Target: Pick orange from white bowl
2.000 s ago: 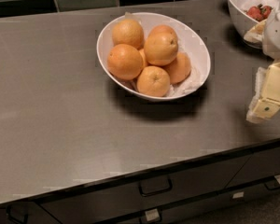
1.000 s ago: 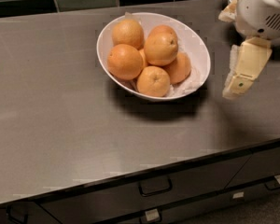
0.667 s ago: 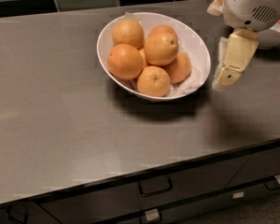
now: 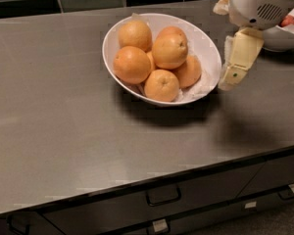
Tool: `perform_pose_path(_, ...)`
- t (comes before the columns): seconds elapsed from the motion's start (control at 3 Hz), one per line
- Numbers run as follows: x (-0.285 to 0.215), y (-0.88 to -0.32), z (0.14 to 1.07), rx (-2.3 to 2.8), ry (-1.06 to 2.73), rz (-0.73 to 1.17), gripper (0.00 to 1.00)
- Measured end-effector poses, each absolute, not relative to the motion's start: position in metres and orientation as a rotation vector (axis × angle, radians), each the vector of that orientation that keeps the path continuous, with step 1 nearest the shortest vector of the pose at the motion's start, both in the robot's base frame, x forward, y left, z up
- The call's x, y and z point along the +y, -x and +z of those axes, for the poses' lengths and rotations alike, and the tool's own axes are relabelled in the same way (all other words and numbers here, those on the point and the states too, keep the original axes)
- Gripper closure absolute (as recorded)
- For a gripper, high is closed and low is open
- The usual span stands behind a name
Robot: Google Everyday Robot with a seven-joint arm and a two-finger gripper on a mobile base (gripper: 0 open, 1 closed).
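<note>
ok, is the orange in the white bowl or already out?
In. The orange sits atop the pile inside the white bowl. The gripper is outside the bowl, beside its rim, clear of the fruit.

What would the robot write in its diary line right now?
stage: before grasp | gripper: beside white bowl rim | orange: atop pile in bowl, untouched

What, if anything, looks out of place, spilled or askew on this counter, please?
Nothing stands out. The white bowl sits upright on the counter, with the oranges piled inside it on crumpled paper. The gripper hangs just outside the bowl's right rim.
</note>
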State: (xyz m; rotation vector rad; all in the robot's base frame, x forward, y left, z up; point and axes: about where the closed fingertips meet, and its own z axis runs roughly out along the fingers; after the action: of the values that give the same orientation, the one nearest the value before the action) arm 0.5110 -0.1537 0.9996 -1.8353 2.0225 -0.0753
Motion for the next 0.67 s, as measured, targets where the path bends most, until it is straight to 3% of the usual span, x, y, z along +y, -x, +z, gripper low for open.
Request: perform_pose_path(0.67,-0.139,-0.558,0.981,1.959,1.884,0.005,0.00)
